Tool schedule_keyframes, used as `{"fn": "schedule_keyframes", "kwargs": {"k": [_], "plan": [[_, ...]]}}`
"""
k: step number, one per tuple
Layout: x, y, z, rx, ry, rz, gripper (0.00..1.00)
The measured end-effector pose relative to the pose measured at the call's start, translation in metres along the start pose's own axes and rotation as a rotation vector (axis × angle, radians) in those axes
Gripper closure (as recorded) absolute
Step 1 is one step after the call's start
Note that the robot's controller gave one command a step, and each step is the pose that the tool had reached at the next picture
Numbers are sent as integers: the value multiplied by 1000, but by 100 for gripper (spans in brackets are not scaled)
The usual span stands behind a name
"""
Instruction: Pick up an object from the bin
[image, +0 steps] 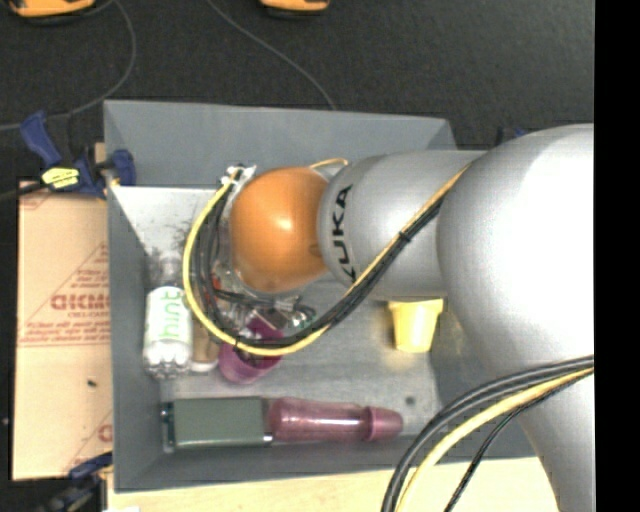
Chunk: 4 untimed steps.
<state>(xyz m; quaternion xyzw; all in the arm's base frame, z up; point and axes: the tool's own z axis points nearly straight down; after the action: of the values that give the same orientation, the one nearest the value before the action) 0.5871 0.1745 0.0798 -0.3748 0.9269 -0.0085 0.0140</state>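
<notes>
Orange plastic is seen over the wrist (278, 228) of the arm, and just beneath it the gripper (248, 312) is placed low in the left middle of the bin (300, 130). Whether the gripper is spread or pressed together cannot be told, as its tip is hidden by the wrist and by the yellow and black cables (205, 305) looped round it. A purple piece (245, 364), rounded and rather like a small cup, is found directly under the gripper, partly covered by it; whether it is touched or gripped cannot be made out. Just to the left of it a white bottle (167, 330) with green lettering is laid lengthwise along the left wall. Along the front wall a grey-green box (215, 422) is set, and a pink tube (330, 420) is laid end to end with it, the two touching or nearly so. A yellow cup (413, 325) is seen well apart to the right, close under the silver arm (420, 210).
</notes>
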Motion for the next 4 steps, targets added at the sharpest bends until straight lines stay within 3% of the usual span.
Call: {"fn": "schedule_keyframes", "kwargs": {"k": [2, 4], "plan": [[1, 1, -17, -3, -6, 4, 100], [1, 3, -41, -8, -2, 4, 100]]}}
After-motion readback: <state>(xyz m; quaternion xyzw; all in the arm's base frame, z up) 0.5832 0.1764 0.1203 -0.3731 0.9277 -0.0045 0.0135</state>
